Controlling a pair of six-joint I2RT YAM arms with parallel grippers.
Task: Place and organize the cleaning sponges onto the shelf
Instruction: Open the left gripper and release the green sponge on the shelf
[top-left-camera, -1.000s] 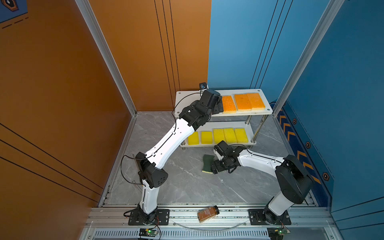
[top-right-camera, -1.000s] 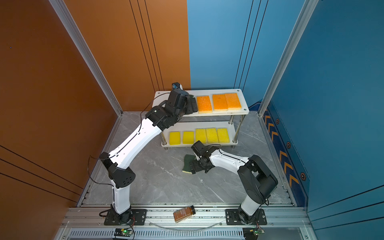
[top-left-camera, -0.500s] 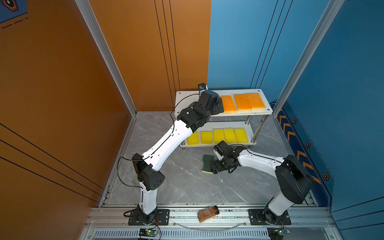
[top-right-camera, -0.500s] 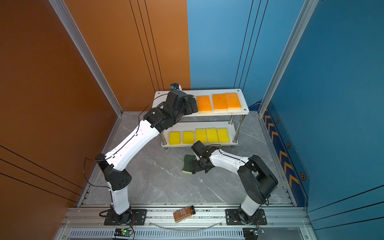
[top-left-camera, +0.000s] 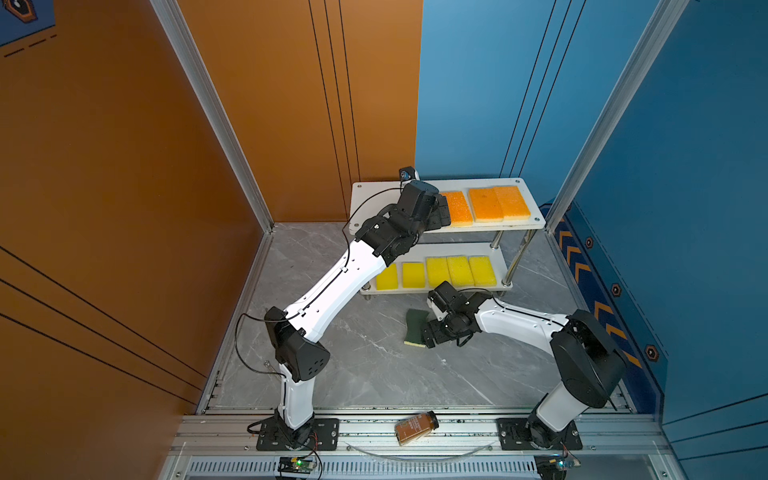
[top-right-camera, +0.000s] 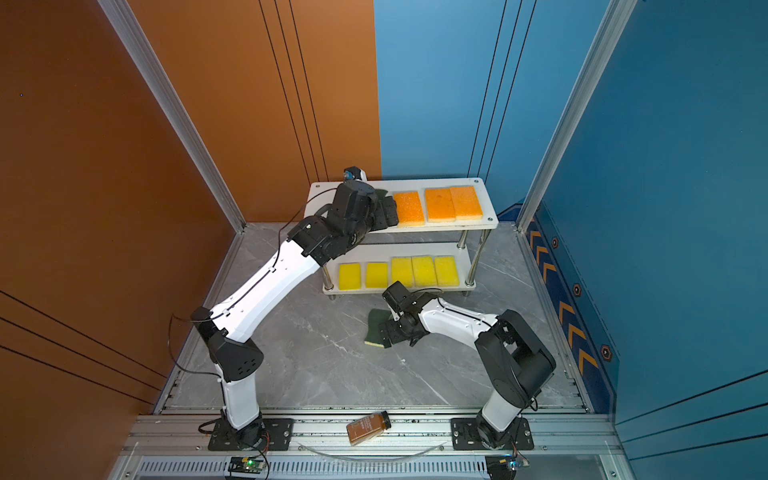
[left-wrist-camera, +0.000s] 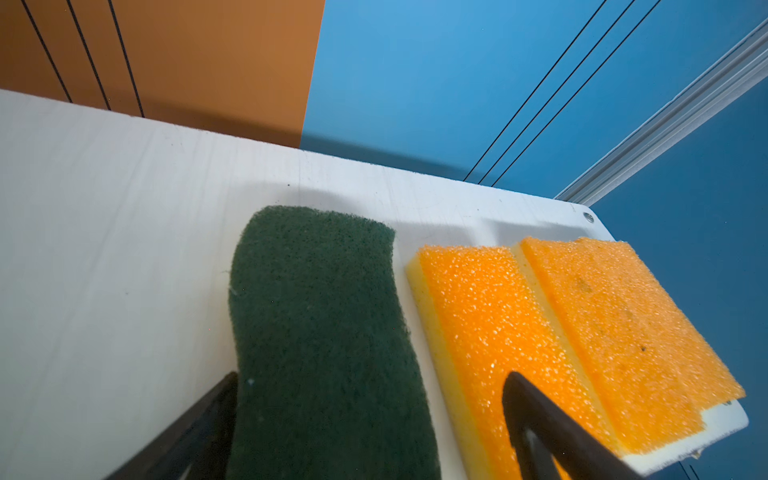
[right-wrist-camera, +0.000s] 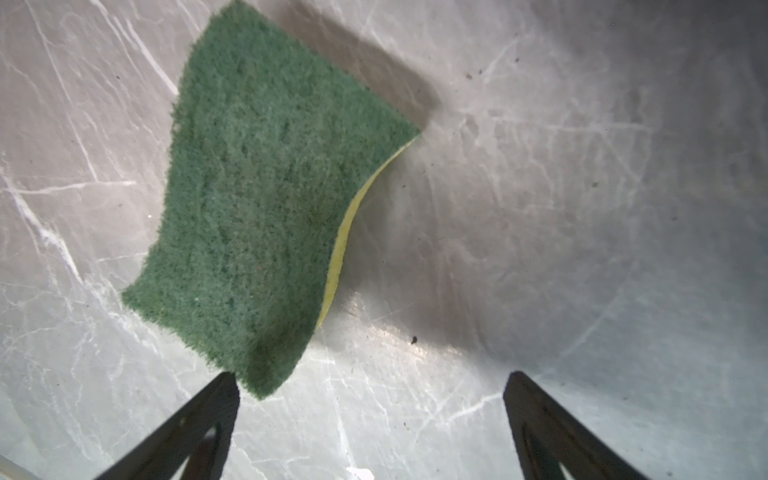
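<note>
Read directions off the top views, with 12 o'clock at the far wall.

The wavy dark-green-topped foam sponge with a yellow base (right-wrist-camera: 266, 208) is the one piece not shelved. It lies scourer side up on the grey marbled floor (right-wrist-camera: 582, 208), at 6 o'clock of the white two-tier shelf with chrome posts (top-left-camera: 374, 199). The right gripper (right-wrist-camera: 372, 376) sits at its 3 o'clock, jaws spread wide and empty. One finger is just beside the sponge's nearest corner, so the sponge is to one side of the gap, not in it. Expect to re-centre before you close.

On the top board (left-wrist-camera: 124, 249), a second dark-green-topped sponge (left-wrist-camera: 324, 332) lies flat at 9 o'clock of the three orange-topped rectangular sponges (top-left-camera: 484, 203). This keeps the scourer-faced types on one tier. The left gripper (left-wrist-camera: 372, 376) is over it, jaws wide apart and gripping nothing. One finger is against its edge and the other hangs above the nearest orange sponge. Lift clear without dragging either.

The five plain yellow rectangular sponges (top-left-camera: 440, 272) fill the lower board (top-left-camera: 500, 270) in a row. The bare board at 9 o'clock of the shelved green sponge is the likely slot for the floor sponge. The brown bottle with a black cap (top-left-camera: 415, 427) lies on the front rail (top-left-camera: 457, 432); leave it.
</note>
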